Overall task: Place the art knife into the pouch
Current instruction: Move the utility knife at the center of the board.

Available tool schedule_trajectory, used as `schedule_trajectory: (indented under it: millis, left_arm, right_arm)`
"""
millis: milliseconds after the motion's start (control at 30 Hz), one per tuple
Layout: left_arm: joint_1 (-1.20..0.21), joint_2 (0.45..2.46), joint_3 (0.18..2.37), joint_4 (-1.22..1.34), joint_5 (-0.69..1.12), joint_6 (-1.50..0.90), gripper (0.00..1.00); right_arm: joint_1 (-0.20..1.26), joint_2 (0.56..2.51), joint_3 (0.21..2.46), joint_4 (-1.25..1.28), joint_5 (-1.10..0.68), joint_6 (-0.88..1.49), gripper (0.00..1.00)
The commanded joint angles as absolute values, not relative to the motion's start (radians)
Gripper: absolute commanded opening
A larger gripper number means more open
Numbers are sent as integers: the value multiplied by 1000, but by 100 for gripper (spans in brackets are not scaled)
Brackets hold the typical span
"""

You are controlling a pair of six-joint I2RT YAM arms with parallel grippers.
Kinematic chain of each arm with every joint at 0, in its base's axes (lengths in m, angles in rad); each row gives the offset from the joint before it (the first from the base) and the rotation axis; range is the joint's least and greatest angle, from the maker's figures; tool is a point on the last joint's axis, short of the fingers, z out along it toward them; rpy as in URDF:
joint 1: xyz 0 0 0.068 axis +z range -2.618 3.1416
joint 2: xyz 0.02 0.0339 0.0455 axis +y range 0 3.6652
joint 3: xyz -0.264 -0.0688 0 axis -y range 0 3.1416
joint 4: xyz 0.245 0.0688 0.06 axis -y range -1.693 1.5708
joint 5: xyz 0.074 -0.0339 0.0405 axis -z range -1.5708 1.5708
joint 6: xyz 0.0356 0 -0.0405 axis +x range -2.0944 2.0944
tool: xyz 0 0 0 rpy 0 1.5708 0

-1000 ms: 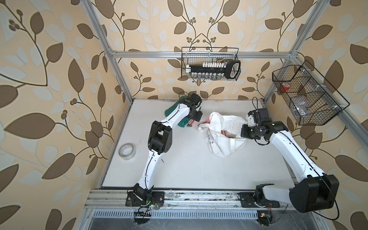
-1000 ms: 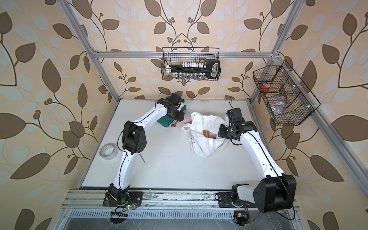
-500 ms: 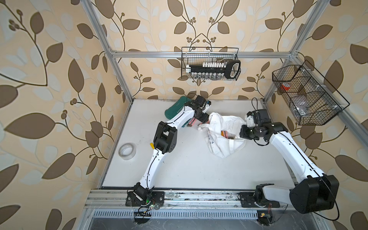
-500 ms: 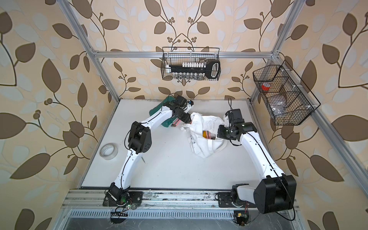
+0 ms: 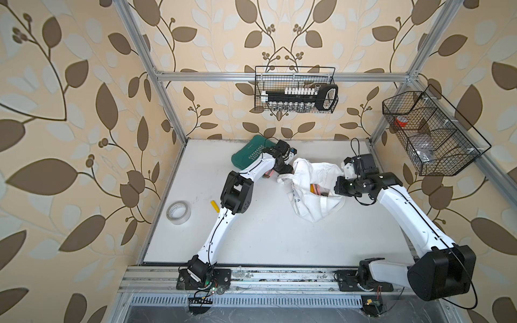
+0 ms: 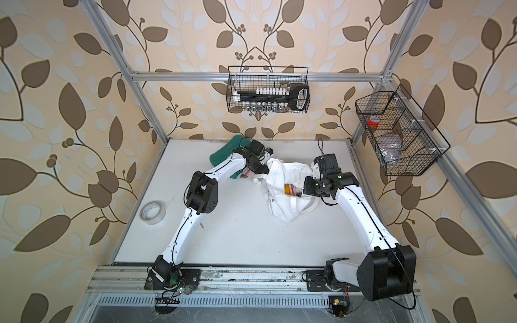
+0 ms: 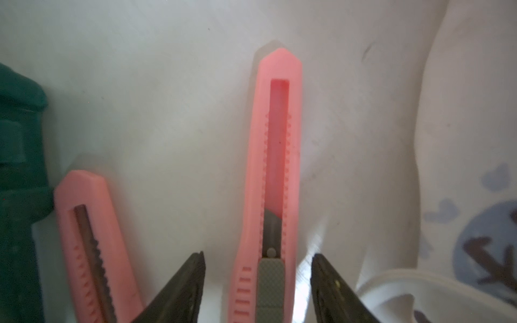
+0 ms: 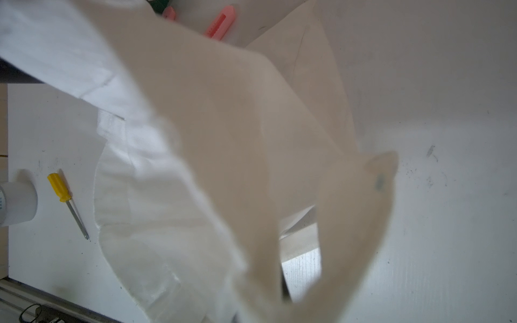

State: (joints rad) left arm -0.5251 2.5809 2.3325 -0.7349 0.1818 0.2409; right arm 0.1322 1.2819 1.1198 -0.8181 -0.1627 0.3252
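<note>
A pink art knife lies flat on the white table, and my left gripper stands open astride its slider end, with a gap on each side. A second pink knife lies beside it, against the green case; in a top view it shows as a pink sliver. The pouch is a crumpled white tote just right of the left gripper. My right gripper is shut on its rim and holds the mouth up. Cloth hides the right fingers in the wrist view.
Yellow and pink things show inside the pouch mouth. The dark green case lies at the back. A tape roll and a yellow-handled screwdriver lie at the left. Wire baskets hang on the walls.
My left arm has swung from over the green case towards the pouch and come down over the pink knife. The right arm and the pouch have stayed put.
</note>
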Motion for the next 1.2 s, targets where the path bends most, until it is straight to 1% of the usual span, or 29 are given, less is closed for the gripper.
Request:
schedule_trajectory:
  millis: [0,100,200,233,267,367,567,733,867,1033,1100,1133,1167]
  left_arm:
    - [-538,2592,2354,-766,142,259,54]
    - [-546,2584,2338,-776,126,259,41]
    - [-553,2584,2329,-788,103,265,34]
    - [-555,2584,2328,-796,97,266,30]
    - [-555,2582,2327,-805,95,265,28]
    - [-559,2562,2305,-825,92,242,26]
    - [-564,2447,2134,-815,60,163,25]
    - [-567,2356,2000,-887,20,45,23]
    - [-573,2267,1863,-910,-12,-31,24]
    - [-581,2207,1749,-984,-77,-137,24]
    - [-587,2176,1692,-975,-64,-168,26]
    - [-595,2163,1666,-959,-63,-175,29]
    - [-601,2155,1655,-954,-80,-183,36]
  right_arm:
    - [141,1262,1098,-813,-179,328,0]
    - [141,1264,1098,-812,-181,328,0]
    - [143,1261,1098,-811,-183,327,0]
    - [143,1259,1098,-811,-184,329,0]
    - [143,1257,1098,-811,-184,330,0]
    - [145,1256,1100,-811,-186,331,0]
    - [149,1257,1104,-808,-190,333,0]
    - [157,1261,1119,-813,-196,332,0]
    - [178,1269,1132,-823,-192,332,0]
    - [201,1270,1134,-824,-186,333,0]
    - [207,1275,1139,-828,-185,329,0]
    - [210,1276,1140,-828,-181,330,0]
    - [211,1277,1139,-827,-181,328,0]
